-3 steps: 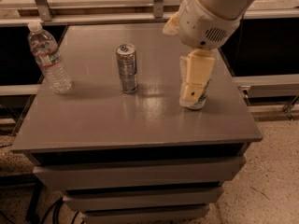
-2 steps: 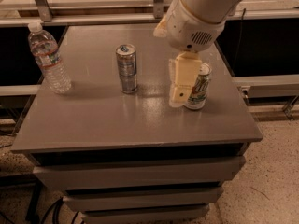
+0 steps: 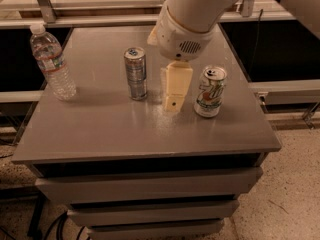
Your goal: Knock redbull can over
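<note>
The redbull can [image 3: 136, 73] is a slim silver-grey can with a bluish mark on its top. It stands upright left of the middle of the grey table [image 3: 115, 129]. My gripper [image 3: 173, 100] hangs from the big white arm and points down at the tabletop. It is just to the right of the redbull can, with a small gap between them, and left of the 7UP can.
A white-and-green 7UP can [image 3: 210, 92] stands upright right of the gripper. A clear plastic water bottle [image 3: 51, 62] stands at the table's left side. The table has drawers below and a rail and shelf behind it.
The gripper has moved left, from over the 7UP can to the space between the two cans. The 7UP can is now uncovered. Both cans and the bottle stand as before.
</note>
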{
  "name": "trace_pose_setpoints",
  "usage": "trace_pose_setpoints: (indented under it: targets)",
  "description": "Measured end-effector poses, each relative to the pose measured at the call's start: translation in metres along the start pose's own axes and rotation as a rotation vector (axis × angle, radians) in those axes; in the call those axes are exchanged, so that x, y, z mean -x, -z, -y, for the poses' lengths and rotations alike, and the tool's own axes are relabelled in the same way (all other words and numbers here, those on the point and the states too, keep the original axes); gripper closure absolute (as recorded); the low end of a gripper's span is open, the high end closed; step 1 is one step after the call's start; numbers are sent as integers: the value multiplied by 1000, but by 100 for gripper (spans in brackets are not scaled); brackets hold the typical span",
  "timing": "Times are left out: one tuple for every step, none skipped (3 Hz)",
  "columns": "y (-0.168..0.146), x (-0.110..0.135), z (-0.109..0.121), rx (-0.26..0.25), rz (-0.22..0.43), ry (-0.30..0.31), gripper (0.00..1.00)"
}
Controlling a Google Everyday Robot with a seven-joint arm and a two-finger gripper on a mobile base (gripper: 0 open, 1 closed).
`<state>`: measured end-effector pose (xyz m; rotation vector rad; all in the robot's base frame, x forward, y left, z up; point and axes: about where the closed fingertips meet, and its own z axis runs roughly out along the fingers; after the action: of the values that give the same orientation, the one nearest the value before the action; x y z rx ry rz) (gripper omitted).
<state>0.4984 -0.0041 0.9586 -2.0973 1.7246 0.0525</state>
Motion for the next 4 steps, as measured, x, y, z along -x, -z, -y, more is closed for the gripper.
trace_pose_setpoints:
  targets:
    - [-15, 8, 3, 15, 0, 9, 10]
    - [-27, 14, 5, 30, 1, 20, 26]
    - [-38, 17, 9, 38, 1, 26, 50]
    - [-46, 16, 16, 42, 1, 23, 73]
